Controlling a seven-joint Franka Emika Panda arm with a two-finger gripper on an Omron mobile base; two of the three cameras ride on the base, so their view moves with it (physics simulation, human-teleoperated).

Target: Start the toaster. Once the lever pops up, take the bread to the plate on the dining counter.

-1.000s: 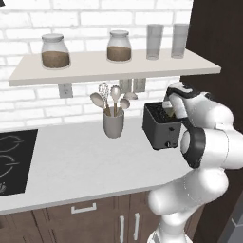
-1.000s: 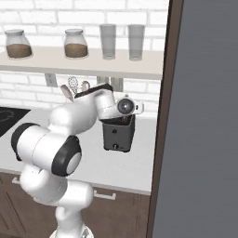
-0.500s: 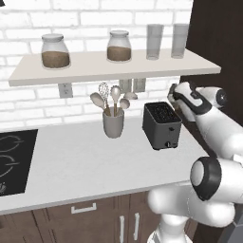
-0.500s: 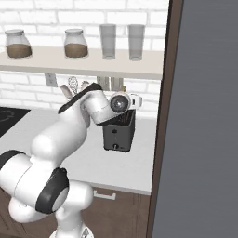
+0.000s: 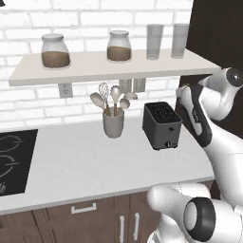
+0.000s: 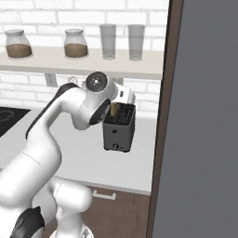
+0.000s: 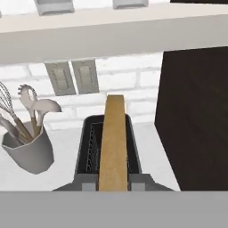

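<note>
Tan bread (image 7: 112, 142) is pinched edge-on between the fingers (image 7: 89, 184), above the toaster (image 7: 85, 147).

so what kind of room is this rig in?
A home-style kitchen, rendered. A toaster and a cup of cooking utensils stand on a white worktop with a black hob set in it, and storage jars line the shelf on a white brick wall.

Rendered frames, evenly bright, diffuse light from above. No visible shadow under the shelf (image 5: 114, 66) on the brick wall (image 5: 71, 16); none beside the toaster (image 5: 162, 125) and utensil cup (image 5: 113, 124) on the bench (image 5: 85, 161). No glare. Hand view slightly soft, blocky edges.
</note>
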